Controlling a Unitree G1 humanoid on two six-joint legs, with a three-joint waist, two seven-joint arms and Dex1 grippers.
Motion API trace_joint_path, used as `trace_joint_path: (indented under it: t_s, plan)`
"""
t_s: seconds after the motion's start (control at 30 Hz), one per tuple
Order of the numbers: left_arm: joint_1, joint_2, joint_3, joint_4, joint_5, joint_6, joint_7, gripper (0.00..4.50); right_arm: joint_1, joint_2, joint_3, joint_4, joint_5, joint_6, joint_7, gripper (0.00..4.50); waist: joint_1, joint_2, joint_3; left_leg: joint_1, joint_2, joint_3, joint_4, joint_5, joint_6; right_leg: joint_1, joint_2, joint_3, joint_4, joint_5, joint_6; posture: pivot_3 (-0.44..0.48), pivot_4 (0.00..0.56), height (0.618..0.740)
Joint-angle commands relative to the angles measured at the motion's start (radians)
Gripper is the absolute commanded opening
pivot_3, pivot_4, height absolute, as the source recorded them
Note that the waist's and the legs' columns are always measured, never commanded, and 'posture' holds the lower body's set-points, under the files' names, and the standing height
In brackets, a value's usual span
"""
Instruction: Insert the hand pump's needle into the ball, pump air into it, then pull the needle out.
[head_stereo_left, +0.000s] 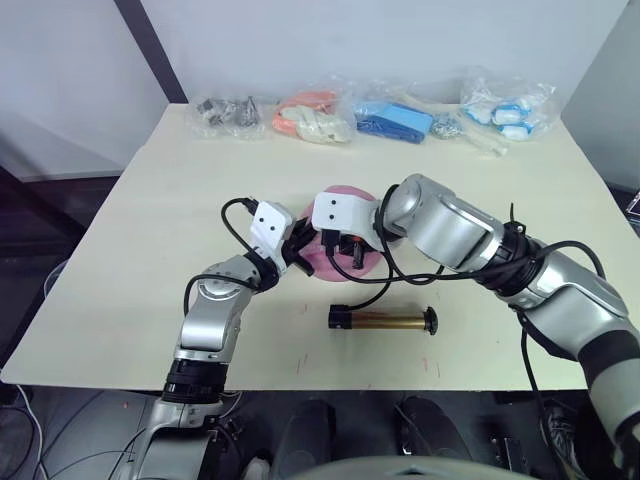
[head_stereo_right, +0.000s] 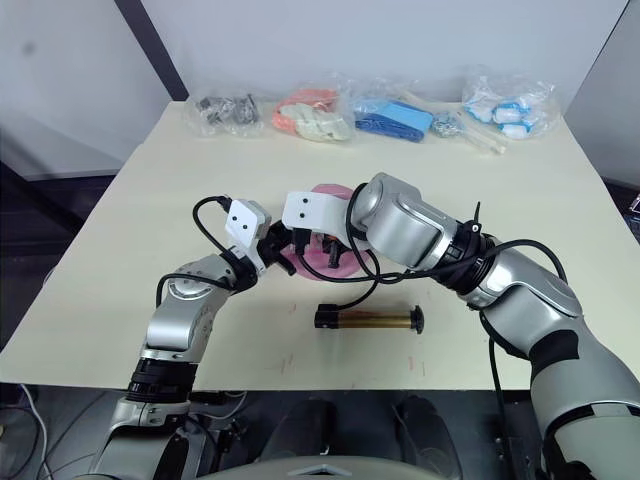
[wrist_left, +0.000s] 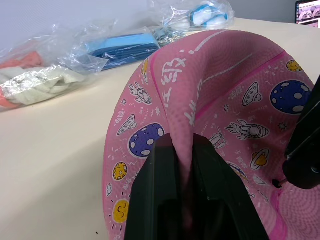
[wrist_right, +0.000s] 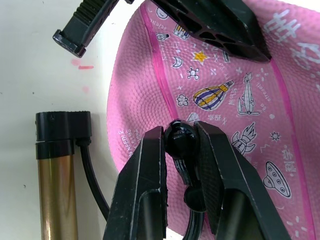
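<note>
The ball (head_stereo_left: 345, 245) lies near the middle of the surface (head_stereo_left: 130, 260), pink with small space prints, and it sags like a dome, so it is not yet full of air. The left end effector (wrist_left: 185, 165) is clenched on a fold of the ball's skin and holds it steady. The right end effector (wrist_right: 184, 150) is grasping the black fitting of the needle (wrist_right: 181, 141), and this fitting touches the pink skin. The metal pin itself is hidden behind the fitting, so I cannot tell how deep it is.

I judge that the step in hand is the insertion of the needle, or its very end. The next move calls for a straight push along the pin into the valve, while the left side keeps the ball from sliding; after that one end effector must go to the pump handle.

The hand pump (head_stereo_left: 385, 320) lies flat on the surface, just in front of the ball and apart from it. Its long axis runs left to right; the end with the thin hose (head_stereo_left: 365, 290) points to the robot's left, and the hose curves up to the ball.

At the far edge lie several plastic bags (head_stereo_left: 400, 120).
</note>
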Motion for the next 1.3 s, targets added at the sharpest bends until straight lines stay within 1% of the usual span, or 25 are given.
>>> trace_joint_path:
  t_s: [0.03,0.53,0.8,1.3]
  plan:
    - [0.030,-0.003,-0.033,0.035,0.004,0.050,-0.004,0.00,0.039,-0.002,0.045,0.051,-0.032,-0.007,0.015,0.35,-0.001,0.000,-0.001,0.000,0.000,0.000,0.000,0.000,0.000,0.000,0.000,0.000,0.000,0.000,0.000,0.000,0.150,0.736]
    - [0.027,0.007,-0.023,0.053,-0.009,0.045,-0.011,0.00,0.091,-0.012,0.058,0.086,-0.117,-0.036,0.050,0.35,0.000,0.000,-0.006,0.002,0.000,0.000,0.000,0.000,0.000,0.002,0.000,0.000,-0.001,0.000,0.000,0.000,0.150,0.736]
    - [0.029,0.013,-0.025,0.052,-0.012,0.047,-0.016,0.00,0.117,0.003,0.052,0.108,-0.151,-0.052,0.056,0.35,-0.001,0.001,-0.009,0.003,0.000,0.000,-0.001,0.000,0.000,0.002,0.000,0.000,-0.001,0.000,0.000,0.000,0.150,0.736]
    - [0.031,0.017,-0.016,0.039,-0.022,0.078,-0.015,0.00,0.150,0.027,0.068,0.211,-0.241,-0.138,0.052,0.35,-0.012,0.002,-0.017,0.006,0.000,-0.001,-0.002,0.000,0.000,0.006,0.000,0.000,-0.002,-0.001,0.000,0.000,0.150,0.736]
